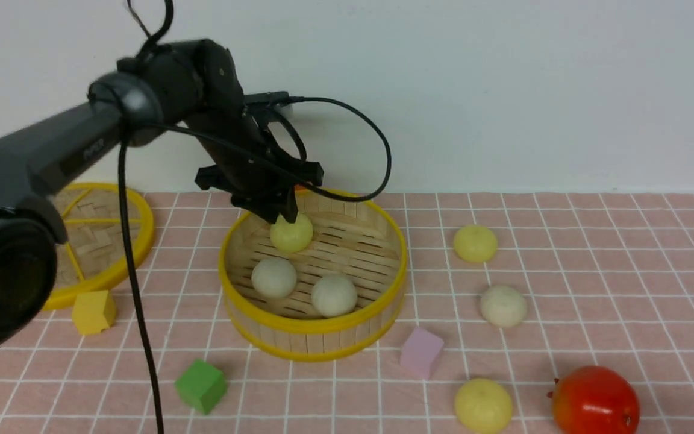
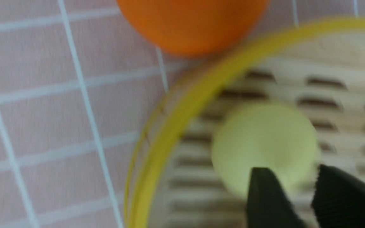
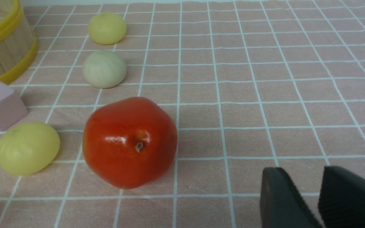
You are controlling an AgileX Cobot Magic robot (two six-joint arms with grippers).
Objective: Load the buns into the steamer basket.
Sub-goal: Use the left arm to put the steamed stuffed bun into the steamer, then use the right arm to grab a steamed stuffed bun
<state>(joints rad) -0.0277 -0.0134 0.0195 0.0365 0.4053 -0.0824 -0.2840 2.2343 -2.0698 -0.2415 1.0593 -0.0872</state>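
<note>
the round bamboo-slat steamer basket with yellow rims sits centre frame, holding two off-white dome buns and a pale yellow dome bun. right over that one hangs the left gripper, jaws parted, empty. three loose buns lie right of the basket. the right gripper is parted too, empty.

Back: plain off-white wall, slightly bluish. Below it a pink cloth w/ white grid lines covers the whole surface and meets the wall in a straight edge. Light soft and even, short faint shadows. Grid looks a bit wavy in right wrist view.
</note>
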